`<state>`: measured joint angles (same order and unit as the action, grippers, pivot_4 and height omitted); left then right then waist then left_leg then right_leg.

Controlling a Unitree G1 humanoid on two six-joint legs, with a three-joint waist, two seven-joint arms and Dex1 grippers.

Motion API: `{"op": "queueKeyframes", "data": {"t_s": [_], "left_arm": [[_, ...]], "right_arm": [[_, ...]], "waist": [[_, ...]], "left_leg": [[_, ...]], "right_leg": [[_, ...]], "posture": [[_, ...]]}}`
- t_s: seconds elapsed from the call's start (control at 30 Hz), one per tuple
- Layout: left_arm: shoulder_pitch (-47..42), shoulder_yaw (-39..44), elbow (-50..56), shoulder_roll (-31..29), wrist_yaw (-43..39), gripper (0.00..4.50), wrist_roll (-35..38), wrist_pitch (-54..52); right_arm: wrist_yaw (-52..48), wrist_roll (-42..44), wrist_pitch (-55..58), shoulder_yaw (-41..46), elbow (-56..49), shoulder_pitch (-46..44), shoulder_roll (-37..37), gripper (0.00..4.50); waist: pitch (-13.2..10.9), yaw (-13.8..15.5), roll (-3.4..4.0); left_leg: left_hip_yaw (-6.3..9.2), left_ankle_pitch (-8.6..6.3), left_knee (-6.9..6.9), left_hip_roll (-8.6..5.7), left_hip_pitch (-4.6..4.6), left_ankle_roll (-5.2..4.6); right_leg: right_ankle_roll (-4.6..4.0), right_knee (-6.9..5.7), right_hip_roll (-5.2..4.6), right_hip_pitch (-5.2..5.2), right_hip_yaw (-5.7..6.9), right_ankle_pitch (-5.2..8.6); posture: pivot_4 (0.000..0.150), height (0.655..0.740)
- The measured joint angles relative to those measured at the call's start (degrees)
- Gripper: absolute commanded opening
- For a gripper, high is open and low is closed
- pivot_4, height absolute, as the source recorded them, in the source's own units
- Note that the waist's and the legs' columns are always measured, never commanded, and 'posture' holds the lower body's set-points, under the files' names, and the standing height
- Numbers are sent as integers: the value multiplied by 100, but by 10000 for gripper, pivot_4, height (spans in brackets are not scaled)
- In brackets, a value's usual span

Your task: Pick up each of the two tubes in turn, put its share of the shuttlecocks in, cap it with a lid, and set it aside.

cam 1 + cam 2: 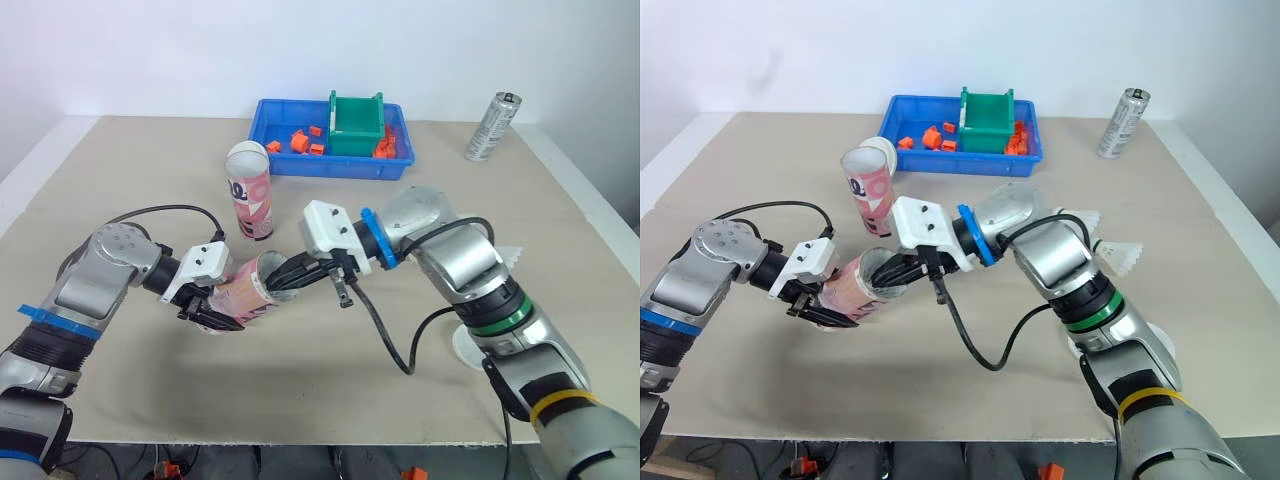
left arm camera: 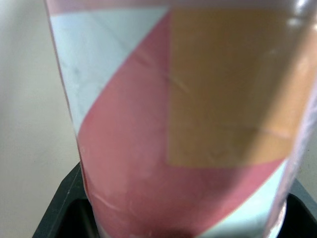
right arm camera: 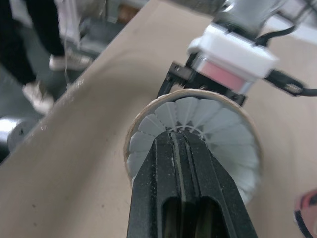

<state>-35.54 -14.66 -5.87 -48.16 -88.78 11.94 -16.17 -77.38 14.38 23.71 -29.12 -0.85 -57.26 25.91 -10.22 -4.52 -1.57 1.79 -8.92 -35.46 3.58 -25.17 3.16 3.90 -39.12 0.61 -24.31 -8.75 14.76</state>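
A pink patterned tube (image 1: 245,292) lies tilted in my left gripper (image 1: 212,308), which is shut on its lower body; its open mouth points toward my right arm. The tube's wall (image 2: 173,124) is close up in the left wrist view. My right gripper (image 1: 292,274) is at that mouth with its fingers shut. In the right wrist view their tips (image 3: 181,144) press into the centre of a white feathered shuttlecock (image 3: 218,124) sitting inside the tube. A second pink tube (image 1: 249,195) stands upright behind. More white shuttlecocks (image 1: 1118,255) lie beyond my right forearm.
At the back stands a blue bin (image 1: 300,166) with orange parts and a green box (image 1: 356,125). A silver can (image 1: 492,127) is at the back right. A white lid (image 1: 463,345) lies under my right forearm. A person's legs (image 3: 20,44) stand past the table edge.
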Motion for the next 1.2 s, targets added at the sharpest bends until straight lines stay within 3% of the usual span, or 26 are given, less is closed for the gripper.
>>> {"op": "queueKeyframes", "data": {"t_s": [0.13,0.37,0.73,0.9,1.2], "left_arm": [[14,0,23,-2,7,29494,-4,-1],[122,125,37,-103,0,29494,-3,-64],[297,275,203,-188,62,29494,19,-166],[293,279,253,-27,199,29494,51,-166],[494,423,536,348,512,29494,425,-128]], "right_arm": [[-160,-535,-444,-465,648,-374,-337,368],[-201,-854,-674,-408,1863,-941,-1374,368],[-346,-844,-280,-11,1874,-748,-1647,368],[-927,-431,-103,397,1879,-1238,-1050,368],[-1254,489,405,993,560,-902,1270,368]], "waist": [[0,-3,1],[0,-43,1],[-1,-99,3],[-5,-57,3],[-7,15,5]], "left_leg": [[0,0,1,0,2,0],[2,0,3,7,7,0],[13,0,6,11,4,0],[16,0,1,7,-5,1],[15,-8,14,7,-7,5]], "right_leg": [[-1,-1,1,-1,1,0],[14,-8,5,-1,8,-14],[9,-12,8,-1,20,-12],[16,-9,4,1,20,-10],[7,-7,2,-6,22,13]], "posture": [[1500,7309],[1500,7309],[1500,7309],[1500,7309],[1500,7309]]}}
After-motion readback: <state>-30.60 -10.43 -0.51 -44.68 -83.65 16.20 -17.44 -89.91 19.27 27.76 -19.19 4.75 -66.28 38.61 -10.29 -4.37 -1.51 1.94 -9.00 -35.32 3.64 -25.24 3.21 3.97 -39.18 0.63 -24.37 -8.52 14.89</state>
